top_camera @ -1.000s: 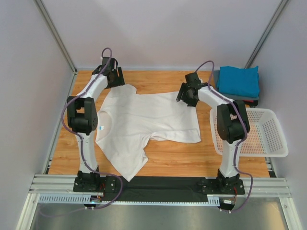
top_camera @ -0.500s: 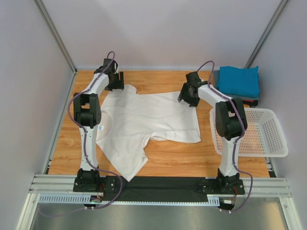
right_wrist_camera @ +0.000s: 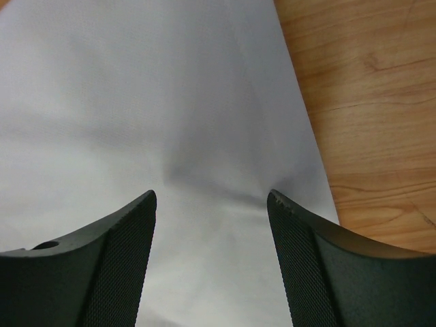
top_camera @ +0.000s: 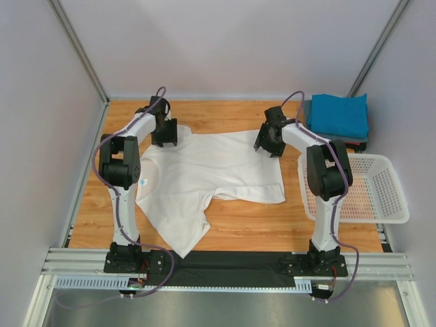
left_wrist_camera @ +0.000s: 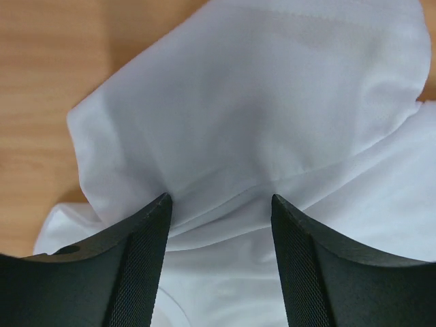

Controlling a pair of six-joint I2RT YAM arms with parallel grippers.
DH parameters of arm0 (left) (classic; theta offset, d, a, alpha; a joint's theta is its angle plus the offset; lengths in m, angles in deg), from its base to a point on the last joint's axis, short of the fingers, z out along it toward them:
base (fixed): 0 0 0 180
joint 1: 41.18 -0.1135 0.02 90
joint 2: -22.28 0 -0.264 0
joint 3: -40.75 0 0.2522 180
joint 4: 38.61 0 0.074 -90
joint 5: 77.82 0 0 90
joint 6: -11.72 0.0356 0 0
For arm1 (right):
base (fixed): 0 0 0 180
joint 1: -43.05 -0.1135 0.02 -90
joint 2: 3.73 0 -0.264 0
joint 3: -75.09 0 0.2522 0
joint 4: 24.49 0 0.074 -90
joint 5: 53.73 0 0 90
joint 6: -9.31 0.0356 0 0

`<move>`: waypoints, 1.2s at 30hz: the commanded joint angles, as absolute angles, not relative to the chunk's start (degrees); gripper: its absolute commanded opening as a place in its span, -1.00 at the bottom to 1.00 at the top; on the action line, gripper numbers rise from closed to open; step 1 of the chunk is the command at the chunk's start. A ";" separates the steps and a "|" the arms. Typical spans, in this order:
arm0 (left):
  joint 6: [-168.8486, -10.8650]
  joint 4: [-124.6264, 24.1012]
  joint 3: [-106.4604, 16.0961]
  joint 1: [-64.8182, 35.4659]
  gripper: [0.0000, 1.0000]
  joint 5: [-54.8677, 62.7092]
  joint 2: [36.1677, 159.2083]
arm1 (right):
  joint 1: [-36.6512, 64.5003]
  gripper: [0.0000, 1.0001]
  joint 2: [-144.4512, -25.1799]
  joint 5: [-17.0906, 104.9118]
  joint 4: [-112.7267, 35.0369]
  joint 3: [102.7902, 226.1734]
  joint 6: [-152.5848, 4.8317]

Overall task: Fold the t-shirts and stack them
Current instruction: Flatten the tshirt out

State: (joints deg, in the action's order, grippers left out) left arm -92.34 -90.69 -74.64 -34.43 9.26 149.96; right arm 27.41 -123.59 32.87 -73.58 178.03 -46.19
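A plain white t-shirt lies spread on the wooden table, its collar at the left and its hem at the right. My left gripper is open, its fingertips pressed onto the bunched far sleeve. My right gripper is open, its fingertips pressed onto the flat cloth near the shirt's far right corner. A folded teal t-shirt lies on a dark grey one at the far right.
A white mesh basket stands at the right edge, beside the right arm. Bare wood shows in front of the shirt. Grey walls close in the left, back and right sides.
My left gripper has moved nearer and rightwards from the far left corner onto the shirt's far sleeve. My right gripper has shifted slightly nearer onto the shirt's far right corner.
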 commanded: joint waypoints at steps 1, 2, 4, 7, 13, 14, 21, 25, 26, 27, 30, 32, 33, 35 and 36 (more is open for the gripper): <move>-94.01 -93.15 -67.43 -31.07 0.34 10.86 144.81 | 27.67 0.38 -118.97 33.54 -72.62 173.42 -45.10; -95.23 -93.23 -66.10 -29.94 0.33 12.08 143.93 | 27.58 0.38 -118.09 33.54 -71.57 170.35 -44.57; -96.73 -92.80 -61.38 -29.05 0.30 12.01 140.86 | 27.67 0.38 -115.10 33.54 -70.25 166.82 -43.87; -99.89 -90.52 -53.47 -27.30 0.26 12.09 136.20 | 27.67 0.38 -111.50 33.81 -68.84 161.72 -43.52; -104.46 -86.56 -38.09 -20.46 0.23 12.01 127.15 | 27.58 0.38 -106.57 35.13 -67.08 153.81 -42.64; -105.25 -86.29 -36.40 -19.22 0.23 12.01 126.27 | 27.50 0.38 -105.70 35.39 -66.64 153.10 -42.46; -112.11 -86.03 -27.25 -9.45 0.23 13.76 118.71 | 26.88 0.38 -102.62 35.39 -67.16 149.67 -42.72; -112.65 -88.83 -29.08 -8.83 0.30 17.79 113.08 | 26.71 0.39 -101.03 35.30 -68.48 149.75 -43.69; -111.60 -90.84 -30.22 -8.83 0.35 21.37 111.16 | 26.79 0.39 -100.51 34.78 -69.35 150.36 -44.04; -110.89 -91.99 -33.28 -8.92 0.38 23.24 110.44 | 26.88 0.39 -100.24 34.69 -69.80 150.81 -44.56; -108.60 -94.90 -38.38 -10.75 0.43 26.94 109.30 | 26.79 0.39 -99.63 34.07 -71.47 152.65 -45.27; -108.08 -94.91 -39.46 -12.25 0.43 26.16 108.60 | 26.79 0.39 -99.10 33.72 -72.08 153.44 -45.53; -107.90 -94.47 -38.94 -13.13 0.43 25.55 108.16 | 27.05 0.40 -98.92 33.63 -72.17 153.88 -45.62; -107.81 -92.63 -37.79 -16.55 0.43 23.88 107.19 | 26.79 0.40 -98.83 33.28 -72.53 154.32 -45.71; -107.81 -92.01 -36.40 -17.96 0.42 22.74 106.92 | 26.79 0.39 -98.92 33.28 -72.70 154.59 -45.88</move>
State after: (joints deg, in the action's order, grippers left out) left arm -109.00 -92.09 -38.00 -14.22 23.17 108.72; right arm 26.95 -101.14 34.93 -72.01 151.94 -44.79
